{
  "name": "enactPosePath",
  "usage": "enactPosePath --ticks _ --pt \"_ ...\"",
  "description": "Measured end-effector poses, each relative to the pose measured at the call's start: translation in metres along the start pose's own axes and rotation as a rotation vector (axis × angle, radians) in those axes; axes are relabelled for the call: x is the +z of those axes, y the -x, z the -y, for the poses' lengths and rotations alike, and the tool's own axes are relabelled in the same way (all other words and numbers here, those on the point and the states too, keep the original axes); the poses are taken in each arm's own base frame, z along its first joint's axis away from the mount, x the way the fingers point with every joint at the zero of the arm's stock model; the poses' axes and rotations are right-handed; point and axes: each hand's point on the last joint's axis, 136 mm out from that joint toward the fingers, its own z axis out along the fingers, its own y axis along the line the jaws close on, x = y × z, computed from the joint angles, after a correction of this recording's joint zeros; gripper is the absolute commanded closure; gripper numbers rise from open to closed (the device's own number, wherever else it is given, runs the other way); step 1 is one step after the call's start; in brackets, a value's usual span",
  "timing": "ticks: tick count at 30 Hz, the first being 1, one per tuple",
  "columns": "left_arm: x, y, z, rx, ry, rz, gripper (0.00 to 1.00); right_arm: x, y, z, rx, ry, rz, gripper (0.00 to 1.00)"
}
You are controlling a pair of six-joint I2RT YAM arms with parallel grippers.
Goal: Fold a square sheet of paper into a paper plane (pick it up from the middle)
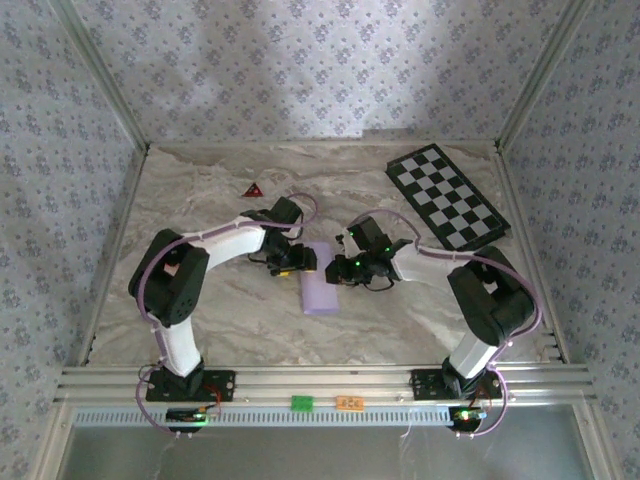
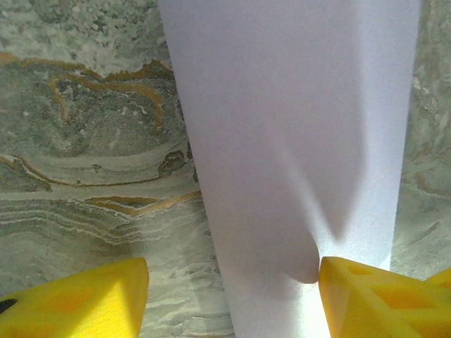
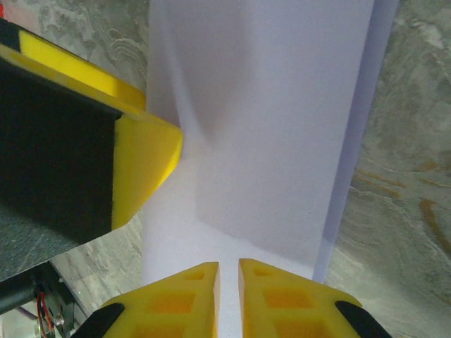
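The square sheet of paper (image 1: 320,287) lies folded into a narrow pale lilac strip on the marble table between the two arms. My left gripper (image 1: 298,262) hangs at its left edge, open wide (image 2: 234,274). One yellow fingertip (image 2: 338,282) touches the paper (image 2: 296,127) and the other is over bare table. My right gripper (image 1: 338,268) is low over the middle of the paper's right edge, its jaws drawn together to a thin slit (image 3: 228,271). The left gripper's finger (image 3: 148,151) shows across the strip in the right wrist view.
A black-and-white checkered board (image 1: 447,196) lies at the back right. A small dark red triangle (image 1: 252,189) sits at the back left. Aluminium rails and patterned walls bound the marble table (image 1: 200,320).
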Motion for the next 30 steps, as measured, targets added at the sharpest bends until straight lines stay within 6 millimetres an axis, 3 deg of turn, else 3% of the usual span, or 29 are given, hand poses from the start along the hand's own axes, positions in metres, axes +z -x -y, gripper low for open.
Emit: enactPosePath --ticks 14,16,20,23,30 --pt "0.004 0.002 -0.007 -0.026 0.034 0.008 0.34 0.025 -0.004 0.017 0.059 -0.056 -0.053 0.94" --pt "0.004 0.003 -0.006 -0.026 0.033 0.01 0.31 0.028 -0.003 0.018 0.067 -0.064 -0.063 0.95" --pt "0.004 0.004 -0.004 -0.02 0.008 0.032 0.16 0.031 -0.004 0.016 0.061 -0.101 -0.073 0.99" --pt "-0.005 0.0 -0.005 -0.011 -0.011 0.084 0.0 0.034 -0.006 0.013 0.042 -0.136 -0.068 0.99" --pt "-0.053 -0.002 -0.007 0.002 -0.078 0.287 0.0 0.039 -0.022 0.0 0.06 -0.18 -0.028 0.99"
